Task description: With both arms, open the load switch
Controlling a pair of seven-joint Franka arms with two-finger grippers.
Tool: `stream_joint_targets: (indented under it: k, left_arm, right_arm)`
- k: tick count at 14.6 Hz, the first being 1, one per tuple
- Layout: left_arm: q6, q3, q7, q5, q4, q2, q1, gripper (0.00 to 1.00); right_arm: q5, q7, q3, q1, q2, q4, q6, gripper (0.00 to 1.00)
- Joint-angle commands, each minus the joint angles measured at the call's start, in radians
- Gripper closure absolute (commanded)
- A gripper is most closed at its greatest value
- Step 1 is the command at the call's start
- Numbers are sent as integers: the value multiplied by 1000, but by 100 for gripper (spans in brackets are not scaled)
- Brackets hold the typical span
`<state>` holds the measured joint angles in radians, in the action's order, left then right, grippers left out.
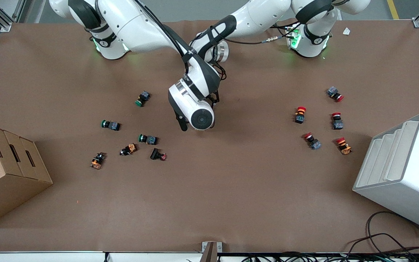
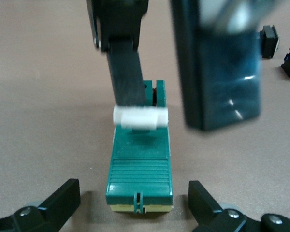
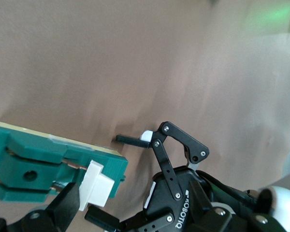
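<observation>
I judge the load switch [image 2: 140,164] light, stiff, skid-prone: open left gripper [image 2: 133,194] straddles its body, parted right gripper [image 2: 176,113] touches its toggle [image 2: 140,117].

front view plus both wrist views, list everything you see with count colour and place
table: one, brown, under everything
load switch: one, dark green with white toggle, mid-table beneath the two wrists
green-capped push-buttons: three, toward the right arm's end
orange-and-black buttons: two, same cluster, nearer the front camera
black button: one, reddish tip, beside those
red-capped push-buttons: five, toward the left arm's end
cardboard box: one, brown, at the right arm's end
white rack: one, at the left arm's end
cables: black, at the table edge nearest the front camera
arms: two, white with black bands
left claw: black, open, astride the switch's end
right claw: black, at the toggle
</observation>
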<state>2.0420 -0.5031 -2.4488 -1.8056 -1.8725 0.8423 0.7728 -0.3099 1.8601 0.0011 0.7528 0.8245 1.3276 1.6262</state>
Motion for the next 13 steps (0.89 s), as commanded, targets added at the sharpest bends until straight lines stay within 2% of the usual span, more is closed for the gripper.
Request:
stream_joint_targets:
  k: [1, 5, 8, 12, 13]
  left_arm:
    - [3, 23, -67, 6, 3, 67, 29, 0]
    - [-5, 26, -82, -12, 3, 67, 36, 0]
    - [-6, 28, -104, -23, 3, 69, 34, 0]
    - [-6, 26, -95, -23, 7, 61, 25, 0]
    - [-6, 26, -93, -20, 12, 58, 23, 0]
  right_arm:
    - [-17, 4, -1, 16, -7, 41, 31, 0]
    - [-11, -12, -3, 2, -16, 32, 11, 0]
    - [6, -137, -18, -41, -56, 2, -51, 0]
    - [161, -446, -27, -137, -163, 2, -61, 0]
    - [176, -543, -27, -173, -191, 8, -63, 0]
